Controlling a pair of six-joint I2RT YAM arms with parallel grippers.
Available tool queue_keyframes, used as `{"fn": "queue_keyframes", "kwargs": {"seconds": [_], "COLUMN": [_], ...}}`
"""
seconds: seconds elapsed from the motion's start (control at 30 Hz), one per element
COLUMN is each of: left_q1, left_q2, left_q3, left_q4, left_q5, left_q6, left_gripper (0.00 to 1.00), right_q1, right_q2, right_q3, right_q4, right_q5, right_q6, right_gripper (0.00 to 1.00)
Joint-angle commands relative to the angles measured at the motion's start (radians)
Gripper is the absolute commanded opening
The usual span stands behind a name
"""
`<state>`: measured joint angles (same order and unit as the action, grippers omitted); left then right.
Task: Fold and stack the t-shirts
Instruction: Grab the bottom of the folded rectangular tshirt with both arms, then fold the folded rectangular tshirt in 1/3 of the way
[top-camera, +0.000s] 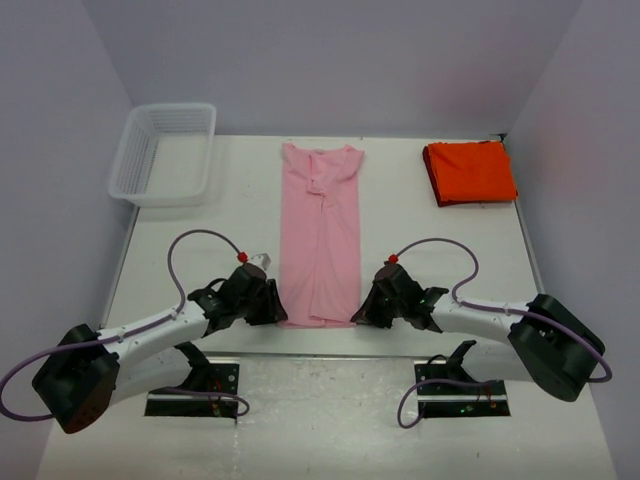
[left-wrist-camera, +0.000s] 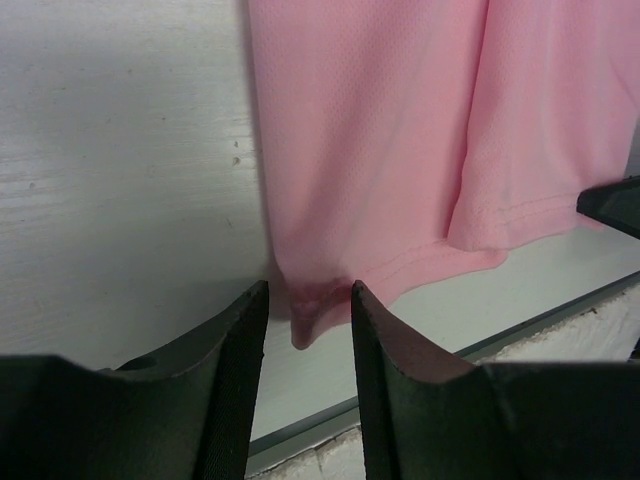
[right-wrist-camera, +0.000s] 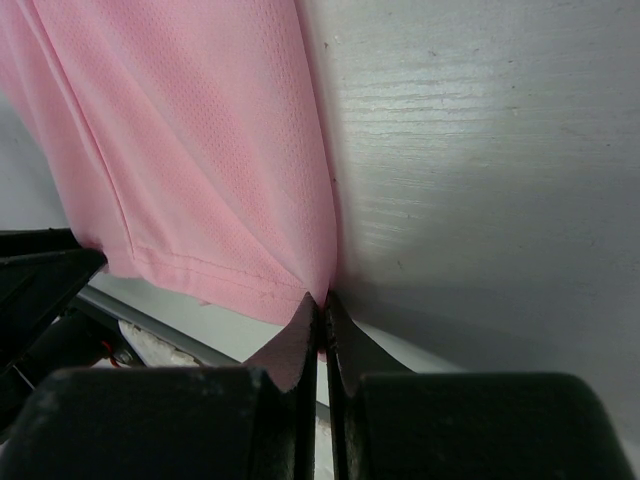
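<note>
A light pink t-shirt (top-camera: 320, 240) lies on the white table (top-camera: 190, 250) as a long narrow strip, collar at the far end. An orange-red t-shirt (top-camera: 470, 172) sits folded at the back right. My left gripper (top-camera: 278, 305) is at the strip's near left corner. In the left wrist view its jaws (left-wrist-camera: 308, 288) stand apart, with the pink hem corner (left-wrist-camera: 310, 310) between the tips. My right gripper (top-camera: 362, 310) is at the near right corner. In the right wrist view (right-wrist-camera: 322, 298) it is shut on the pink t-shirt's (right-wrist-camera: 200, 150) hem corner.
A white mesh basket (top-camera: 165, 152) stands at the back left. The table's near edge (left-wrist-camera: 420, 365) runs just in front of the pink hem. Each wrist view shows the other gripper's dark tip at its side (left-wrist-camera: 612, 205) (right-wrist-camera: 40, 270).
</note>
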<state>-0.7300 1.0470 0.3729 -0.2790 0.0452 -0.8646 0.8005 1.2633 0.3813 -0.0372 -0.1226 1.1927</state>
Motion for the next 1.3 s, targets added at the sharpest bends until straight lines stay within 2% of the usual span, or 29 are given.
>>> {"fn": "queue_keyframes", "kwargs": {"seconds": [0.0, 0.1, 0.3, 0.37, 0.67, 0.97, 1.27], "left_q1": [-0.006, -0.012, -0.016, -0.014, -0.014, -0.014, -0.016], "left_q2": [0.019, 0.039, 0.048, 0.047, -0.097, -0.105, -0.099], "left_q3": [-0.043, -0.058, -0.097, -0.098, -0.088, -0.075, -0.054], "left_q4": [0.038, 0.072, 0.146, 0.141, -0.057, -0.088, -0.089], "left_q5": [0.057, 0.077, 0.128, 0.13, 0.039, 0.03, 0.047], "left_q6": [-0.027, -0.036, -0.057, -0.062, -0.079, -0.067, -0.034], "left_gripper": [0.41, 0.39, 0.2, 0.0, 0.0, 0.0, 0.0], "right_q1": [0.005, 0.005, 0.005, 0.008, 0.031, 0.058, 0.075], "right_q2": [0.034, 0.036, 0.059, 0.073, 0.035, -0.025, -0.012], "right_q3": [-0.016, -0.016, -0.018, -0.012, -0.002, -0.007, -0.018], "right_q4": [-0.086, -0.087, -0.075, -0.075, -0.199, -0.291, -0.25], "right_q5": [0.06, 0.06, 0.055, 0.052, 0.162, 0.227, 0.195], "right_q6": [-0.021, -0.021, -0.024, -0.027, 0.002, 0.038, 0.004], "right_gripper": [0.0, 0.0, 0.0, 0.0, 0.0, 0.0, 0.0]}}
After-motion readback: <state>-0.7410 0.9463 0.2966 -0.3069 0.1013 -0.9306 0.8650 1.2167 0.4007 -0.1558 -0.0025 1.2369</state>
